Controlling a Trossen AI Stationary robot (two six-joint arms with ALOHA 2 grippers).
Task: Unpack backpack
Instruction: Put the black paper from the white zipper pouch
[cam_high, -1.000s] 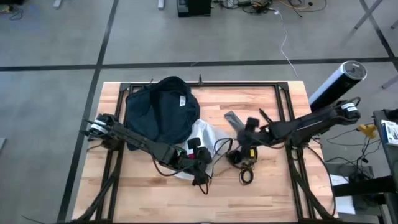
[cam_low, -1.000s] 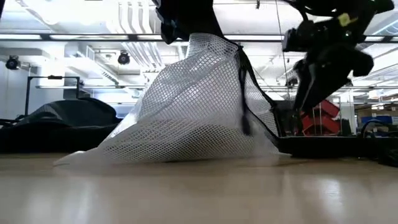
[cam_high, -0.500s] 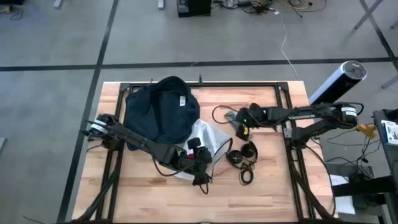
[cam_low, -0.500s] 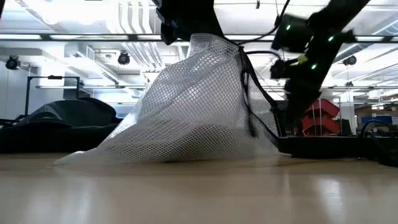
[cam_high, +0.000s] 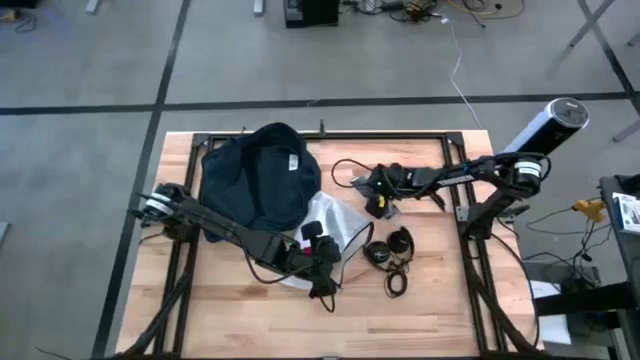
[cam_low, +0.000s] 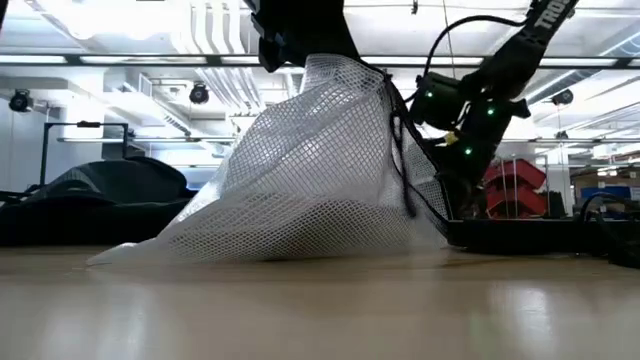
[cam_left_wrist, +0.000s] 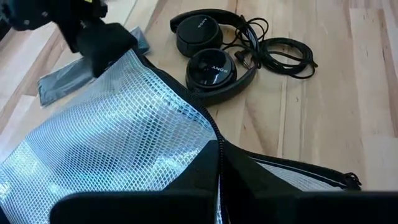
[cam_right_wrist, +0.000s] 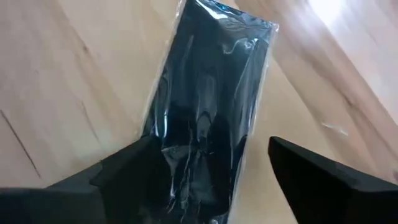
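Nearest me the left gripper (cam_high: 322, 268) is clamped on the mesh pouch (cam_low: 300, 170), while farther back the right gripper (cam_high: 378, 200) hangs spread over a dark wrapped packet (cam_right_wrist: 208, 118), probably needing to descend and pinch, beside the backpack (cam_high: 255, 180).

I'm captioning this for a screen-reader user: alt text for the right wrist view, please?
The right gripper, fingers open, hovers over a flat dark packet in clear, shiny plastic wrap lying on the wooden table.
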